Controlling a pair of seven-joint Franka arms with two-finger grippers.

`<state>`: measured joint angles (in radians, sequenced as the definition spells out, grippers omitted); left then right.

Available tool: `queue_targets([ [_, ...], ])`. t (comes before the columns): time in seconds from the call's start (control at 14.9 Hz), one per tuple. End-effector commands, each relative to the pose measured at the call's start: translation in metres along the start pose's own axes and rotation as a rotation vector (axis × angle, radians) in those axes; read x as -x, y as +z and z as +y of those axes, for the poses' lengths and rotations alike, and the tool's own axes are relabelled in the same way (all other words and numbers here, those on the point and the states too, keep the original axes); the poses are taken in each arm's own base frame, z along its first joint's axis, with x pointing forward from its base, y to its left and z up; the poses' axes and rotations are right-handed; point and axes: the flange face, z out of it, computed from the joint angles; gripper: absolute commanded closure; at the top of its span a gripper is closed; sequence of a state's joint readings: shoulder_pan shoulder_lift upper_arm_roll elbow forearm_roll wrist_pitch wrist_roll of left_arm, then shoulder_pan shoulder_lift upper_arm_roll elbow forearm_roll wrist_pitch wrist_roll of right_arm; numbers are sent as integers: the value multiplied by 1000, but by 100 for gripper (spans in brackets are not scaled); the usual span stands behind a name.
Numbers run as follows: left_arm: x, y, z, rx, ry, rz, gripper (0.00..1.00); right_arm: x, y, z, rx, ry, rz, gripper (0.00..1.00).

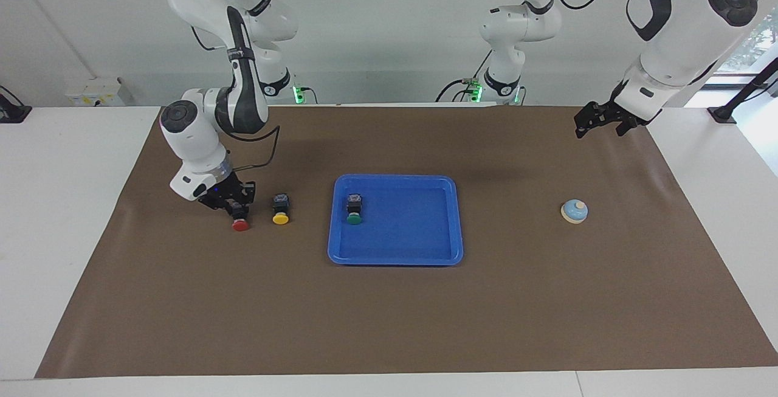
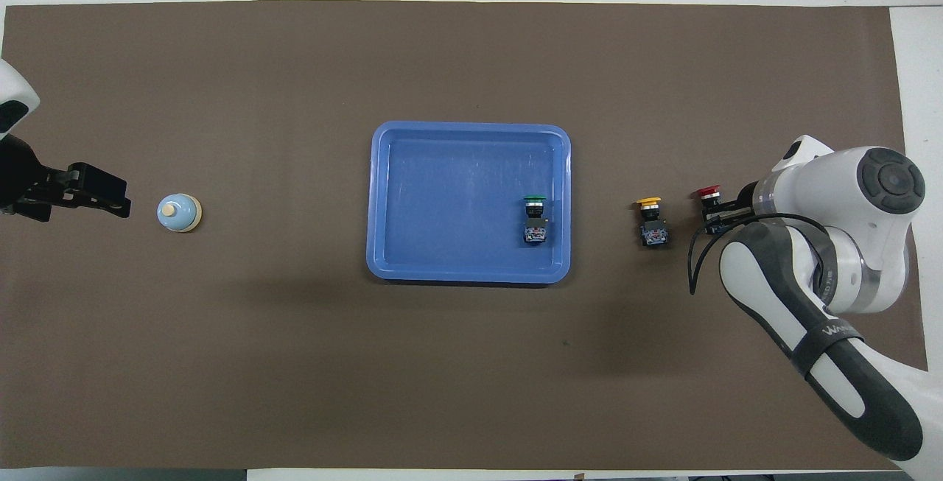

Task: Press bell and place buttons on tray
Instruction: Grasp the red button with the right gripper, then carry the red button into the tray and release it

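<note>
The blue tray (image 1: 401,251) (image 2: 457,260) lies mid-mat. The green button (image 1: 354,208) (image 2: 535,219) lies on its side in the tray, at the end toward the right arm. The yellow button (image 1: 280,209) (image 2: 652,219) lies on the mat beside the tray, toward the right arm's end. The red button (image 1: 240,224) (image 2: 709,192) lies beside the yellow one. My right gripper (image 1: 236,207) (image 2: 718,217) is down over the red button's black body. The light-blue bell (image 1: 574,211) (image 2: 179,213) stands toward the left arm's end. My left gripper (image 1: 598,131) (image 2: 121,201) hangs open, raised over the mat near the bell, not touching it.
A brown mat (image 1: 389,324) (image 2: 471,363) covers the white table (image 1: 61,214). Only the tray, the buttons and the bell lie on the mat.
</note>
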<state>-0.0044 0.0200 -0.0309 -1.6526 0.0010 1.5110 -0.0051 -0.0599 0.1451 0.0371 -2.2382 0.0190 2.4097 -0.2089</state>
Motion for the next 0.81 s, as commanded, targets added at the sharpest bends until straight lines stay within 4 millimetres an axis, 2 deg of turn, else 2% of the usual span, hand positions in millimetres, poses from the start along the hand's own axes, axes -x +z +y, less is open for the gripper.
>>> queue_targets([
  [0.0,2,-7,-1,5,-12,11,0,-11,-28,-3,-4,-17,19,100],
  [0.07,2,-7,-1,5,-12,11,0,-23,-48,-6,-10,-16,3,100],
  [0.13,2,-7,-1,5,-12,11,0,-39,-73,-27,-14,-20,-2,100],
  [0.27,2,-7,-1,5,-12,11,0,-72,-111,-74,-20,28,0,100],
  [0.34,2,-7,-2,5,-13,11,0,-86,-122,-99,-24,54,9,100],
  [0.4,2,-7,-1,5,-12,11,0,-93,-133,-136,-29,47,31,100],
  [0.54,2,-7,-1,5,-12,11,0,-101,-140,-228,-46,55,52,100],
  [0.74,2,-7,-1,5,-12,11,0,-110,-119,-319,-62,92,38,100],
])
